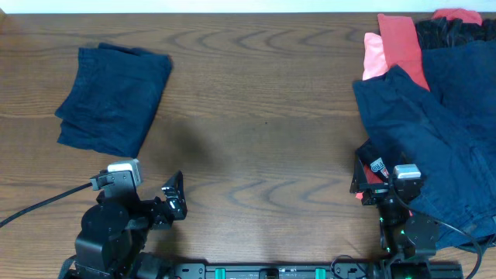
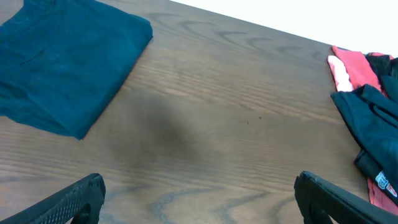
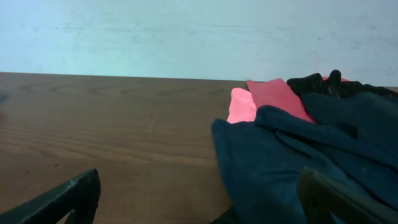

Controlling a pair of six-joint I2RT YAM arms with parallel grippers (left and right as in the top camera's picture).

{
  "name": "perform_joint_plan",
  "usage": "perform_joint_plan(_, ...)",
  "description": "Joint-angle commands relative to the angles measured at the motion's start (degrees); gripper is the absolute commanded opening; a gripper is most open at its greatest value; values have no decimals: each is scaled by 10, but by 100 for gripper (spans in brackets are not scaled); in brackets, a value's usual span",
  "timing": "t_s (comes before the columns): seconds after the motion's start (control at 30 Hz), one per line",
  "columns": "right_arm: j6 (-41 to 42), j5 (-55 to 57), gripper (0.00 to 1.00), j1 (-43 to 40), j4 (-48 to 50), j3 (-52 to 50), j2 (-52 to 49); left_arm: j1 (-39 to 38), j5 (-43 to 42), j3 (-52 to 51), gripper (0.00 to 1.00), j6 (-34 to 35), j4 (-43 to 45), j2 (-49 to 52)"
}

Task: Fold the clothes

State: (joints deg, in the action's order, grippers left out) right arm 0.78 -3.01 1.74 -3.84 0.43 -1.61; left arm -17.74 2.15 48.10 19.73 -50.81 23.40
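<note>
A folded navy garment [image 1: 115,98] lies at the far left of the table; it also shows in the left wrist view [image 2: 59,62]. A heap of unfolded clothes sits at the right: a large navy piece [image 1: 434,132], a red one [image 1: 403,43], a salmon-pink one [image 1: 373,56] and a black one [image 1: 453,32]. My left gripper [image 1: 172,200] is open and empty over bare wood, its fingers wide apart [image 2: 198,196]. My right gripper [image 1: 370,182] is open at the near edge of the heap, with the navy fabric [image 3: 292,162] between and beyond its fingers [image 3: 199,199].
The wooden table [image 1: 263,108] spans the view. A white fabric label [image 1: 378,166] shows on dark cloth by the right gripper. A black cable [image 1: 39,203] runs from the left arm toward the left edge.
</note>
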Motion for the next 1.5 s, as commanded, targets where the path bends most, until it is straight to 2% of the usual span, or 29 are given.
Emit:
perform_joint_plan(0.0, -9, -2, 99, 6, -2, -1, 1, -2, 9, -2, 98, 7, 1, -2)
perform_joint_plan(0.33, -9, -2, 99, 6, -2, -1, 1, -2, 9, -2, 98, 7, 1, -2)
perform_joint_plan(0.4, -9, -2, 99, 6, -2, -1, 1, 3, 16, -2, 98, -10, -10, -3)
perform_joint_plan(0.5, -9, -2, 99, 6, -2, -1, 1, 40, 16, -9, 98, -27, -41, -7)
perform_joint_plan(0.6, -9, -2, 99, 6, -2, -1, 1, 89, 13, -51, 98, -27, -27, -23)
perform_joint_plan(0.8, -9, -2, 99, 6, -2, -1, 1, 148, -8, -216, 98, -27, 110, -121)
perform_joint_plan(0.97, -9, -2, 99, 6, -2, -1, 1, 176, -41, -353, 98, -43, 284, -202)
perform_joint_plan(1.17, -9, -2, 99, 6, -2, -1, 1, 183, -80, -477, 98, -103, 508, -233)
perform_joint_plan(1.47, -9, -2, 99, 6, -2, -1, 1, 182, -77, -479, 98, -103, 473, -233)
